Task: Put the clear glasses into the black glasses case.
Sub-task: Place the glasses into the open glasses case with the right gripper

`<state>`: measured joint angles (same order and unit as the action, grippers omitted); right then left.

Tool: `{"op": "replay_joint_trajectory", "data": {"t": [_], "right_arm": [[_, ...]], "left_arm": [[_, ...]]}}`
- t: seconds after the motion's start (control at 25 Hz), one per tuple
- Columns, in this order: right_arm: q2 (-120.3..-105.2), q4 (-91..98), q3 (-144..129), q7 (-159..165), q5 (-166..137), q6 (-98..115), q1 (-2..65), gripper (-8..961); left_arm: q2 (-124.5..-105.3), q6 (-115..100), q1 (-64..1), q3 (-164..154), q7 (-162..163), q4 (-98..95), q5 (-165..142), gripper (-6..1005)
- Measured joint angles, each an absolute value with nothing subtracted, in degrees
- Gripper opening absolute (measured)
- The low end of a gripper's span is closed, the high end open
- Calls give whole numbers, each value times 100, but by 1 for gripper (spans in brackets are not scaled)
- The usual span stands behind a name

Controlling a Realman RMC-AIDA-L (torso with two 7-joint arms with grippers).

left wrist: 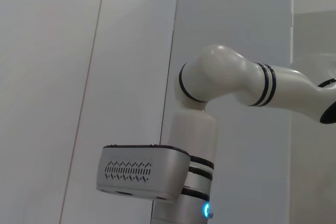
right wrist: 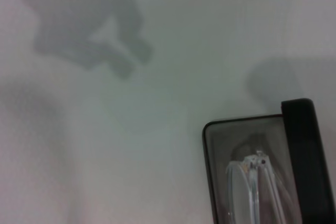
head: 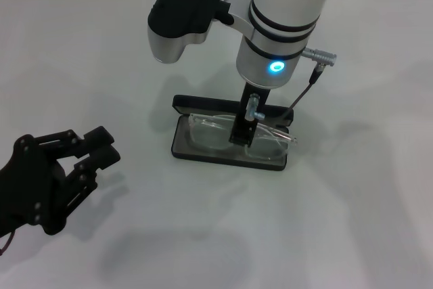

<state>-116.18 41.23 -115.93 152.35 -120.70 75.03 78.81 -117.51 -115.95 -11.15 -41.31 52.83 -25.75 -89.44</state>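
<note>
The black glasses case (head: 183, 148) lies open in the middle of the white table, its lid (head: 203, 106) flat behind the grey tray. The clear glasses (head: 206, 132) hang from my right gripper just over the tray, with one end (head: 289, 140) reaching over the right rim. My right gripper (head: 242, 133) points straight down and holds the middle of the glasses over the case. The right wrist view shows a corner of the case (right wrist: 296, 129) and part of the glasses (right wrist: 251, 182) over it. My left gripper (head: 107, 151) hovers nearly closed and empty at the front left, well apart from the case.
The white table (head: 352, 221) spreads all around the case. A grey cable (head: 301, 96) hangs from the right wrist over the case's right end. The left wrist view shows only the right arm (left wrist: 220, 85) against a wall.
</note>
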Motion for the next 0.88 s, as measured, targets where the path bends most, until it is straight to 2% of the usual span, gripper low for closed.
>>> {"op": "replay_joint_trajectory", "data": {"t": [0.88], "right_arm": [[-11619, 3994, -11532, 14930, -11921, 7376, 7906, 54]], "left_arm": [[-11760, -11583, -1110, -4128, 5262, -2564, -8947, 199]]}}
